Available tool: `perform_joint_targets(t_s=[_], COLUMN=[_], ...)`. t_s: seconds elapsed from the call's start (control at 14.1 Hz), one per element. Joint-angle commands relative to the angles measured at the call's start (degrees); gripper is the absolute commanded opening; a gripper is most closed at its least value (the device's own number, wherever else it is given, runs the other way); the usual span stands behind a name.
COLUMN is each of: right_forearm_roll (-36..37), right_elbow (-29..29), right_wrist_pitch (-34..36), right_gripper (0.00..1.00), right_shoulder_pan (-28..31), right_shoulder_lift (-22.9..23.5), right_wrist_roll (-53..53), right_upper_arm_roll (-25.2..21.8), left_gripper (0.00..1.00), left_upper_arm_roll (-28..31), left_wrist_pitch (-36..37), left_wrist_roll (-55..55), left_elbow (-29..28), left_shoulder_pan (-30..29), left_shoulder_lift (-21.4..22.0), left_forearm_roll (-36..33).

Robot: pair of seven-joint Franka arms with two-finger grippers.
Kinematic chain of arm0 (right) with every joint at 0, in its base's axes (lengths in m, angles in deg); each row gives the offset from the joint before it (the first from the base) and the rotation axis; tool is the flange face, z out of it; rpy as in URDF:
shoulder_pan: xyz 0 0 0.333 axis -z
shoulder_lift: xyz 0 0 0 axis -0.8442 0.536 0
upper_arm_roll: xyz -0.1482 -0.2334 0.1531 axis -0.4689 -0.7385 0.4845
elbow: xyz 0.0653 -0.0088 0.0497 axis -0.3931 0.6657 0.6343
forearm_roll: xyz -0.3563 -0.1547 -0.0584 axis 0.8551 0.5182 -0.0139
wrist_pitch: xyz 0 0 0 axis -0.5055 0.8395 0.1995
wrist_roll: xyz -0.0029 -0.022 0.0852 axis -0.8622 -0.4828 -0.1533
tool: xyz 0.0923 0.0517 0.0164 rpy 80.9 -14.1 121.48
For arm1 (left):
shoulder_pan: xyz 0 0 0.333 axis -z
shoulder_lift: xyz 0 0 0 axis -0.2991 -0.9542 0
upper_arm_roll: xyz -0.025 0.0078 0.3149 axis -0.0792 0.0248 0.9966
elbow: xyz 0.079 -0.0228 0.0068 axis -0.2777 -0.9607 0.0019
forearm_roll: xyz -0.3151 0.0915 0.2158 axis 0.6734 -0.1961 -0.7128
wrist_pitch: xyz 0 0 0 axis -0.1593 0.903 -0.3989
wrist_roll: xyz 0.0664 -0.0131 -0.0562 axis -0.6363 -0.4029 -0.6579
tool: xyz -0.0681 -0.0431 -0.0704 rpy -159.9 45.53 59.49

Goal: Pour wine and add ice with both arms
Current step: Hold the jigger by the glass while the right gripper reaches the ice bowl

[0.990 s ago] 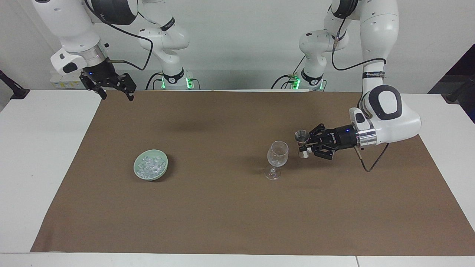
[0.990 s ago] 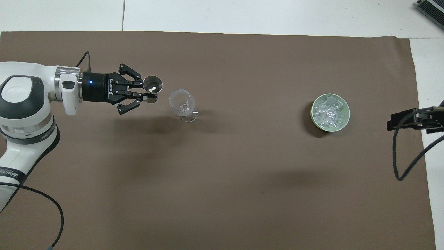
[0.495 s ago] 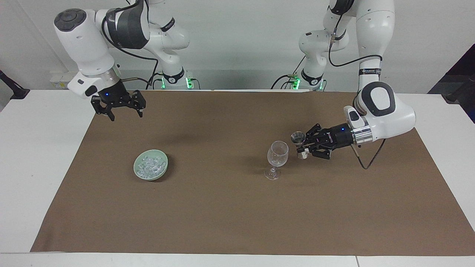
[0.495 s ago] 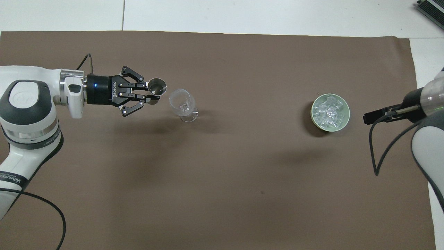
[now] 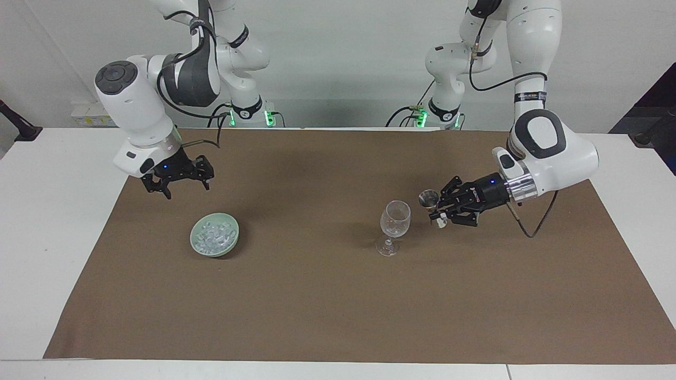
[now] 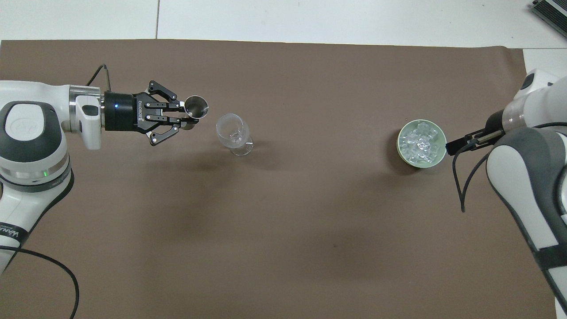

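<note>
A clear stemmed glass (image 5: 395, 219) (image 6: 231, 133) stands on the brown mat toward the left arm's end. Beside it, a little above the mat, my left gripper (image 5: 441, 209) (image 6: 184, 118) is shut on a small metal jigger (image 5: 429, 199) (image 6: 196, 107). The jigger's open top leans slightly toward the glass, just short of its rim. No wine is visible. The ice (image 5: 214, 236) (image 6: 421, 142) is heaped in a pale green bowl (image 5: 234, 244) (image 6: 401, 150) toward the right arm's end. My right gripper (image 5: 182, 187) hangs open and holds nothing, over the mat just to the right of the bowl.
The brown mat (image 5: 338, 306) (image 6: 283, 221) covers most of the white table (image 5: 53, 237). Black cables loop from both wrists. The right arm's forearm (image 6: 522, 168) hangs over the mat's edge beside the bowl.
The right arm has swung down from over the mat's edge to just beside the bowl, gripper still open. The left gripper has shifted slightly with the jigger, which now leans more toward the glass.
</note>
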Motion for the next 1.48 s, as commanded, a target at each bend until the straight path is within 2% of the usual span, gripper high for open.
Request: perform_joint_targets(t_s=[0.0,0.35,0.64,1.06,1.2,1.41], right_forearm_roll=[-2.5,-3.4,-3.4,-3.3,-3.3,-3.2], right_elbow=[2.8,3.7,4.0,8.7,8.9,9.5], right_wrist_pitch=[-4.1,-12.8,-15.2,-21.6,-24.2,-24.2], right_gripper=[1.0,1.0,1.0,1.0,0.92,0.78], right_shoulder_pan=[0.4,0.0,-0.1,-0.3,-0.3,-0.3], right_shoulder_lift=[-0.1,4.3,7.5,8.0,9.6,9.7], right_wrist_roll=[3.1,7.0,8.2,8.2,8.2,7.9], right_upper_arm_roll=[0.2,0.7,1.0,1.2,1.2,1.3], left_gripper=[0.06,0.06,0.06,0.05,0.05,0.04], left_upper_arm_roll=[1.0,1.1,1.1,1.0,1.1,1.1], left_wrist_pitch=[-1.7,-4.7,-4.8,-5.1,-5.8,-5.8], left_wrist_roll=[-3.1,-4.3,-6.0,-9.0,-10.6,-11.4], left_elbow=[-2.0,-1.5,-1.4,-0.9,-0.5,0.2], left_shoulder_pan=[1.6,2.9,3.1,4.4,5.0,5.3], left_shoulder_lift=[2.1,2.2,2.3,2.6,2.6,2.6], left_forearm_roll=[-1.7,-4.4,-6.7,-8.4,-9.9,-13.4])
